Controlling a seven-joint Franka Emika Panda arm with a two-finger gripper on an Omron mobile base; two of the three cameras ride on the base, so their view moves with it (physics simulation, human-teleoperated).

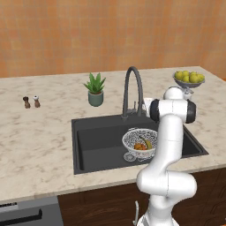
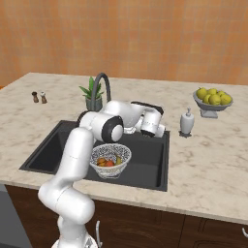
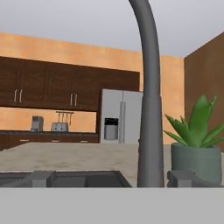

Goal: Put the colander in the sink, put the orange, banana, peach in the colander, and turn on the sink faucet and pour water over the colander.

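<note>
the colander (image 1: 140, 142) already sits in the sink (image 1: 95, 145), right of the middle, with fruit in it: i can make out the banana (image 1: 147, 143) and something orange-red beside it, though the mesh blurs the rest and i can't count all three pieces for sure. so my judgement is that the step in hand is the sink faucet (image 1: 133, 90).

my gripper (image 2: 156, 131) is at the rear edge of the basin, just right of the faucet and pointing sideways at it, jaws spread wide and holding nothing. in the hand view the faucet's upright stem (image 3: 150, 144) stands just ahead of me, with the potted plant (image 3: 195, 151) behind and to one side of it.

no water runs yet. to do this well i should approach the small side lever low on the stem, not the stem itself, and push it with one finger rather than try to pinch it. i'd stay clear of the arched spout and the plant. then i should check that the spout's mouth hangs over the colander, swinging it across if the stream would miss.
</note>
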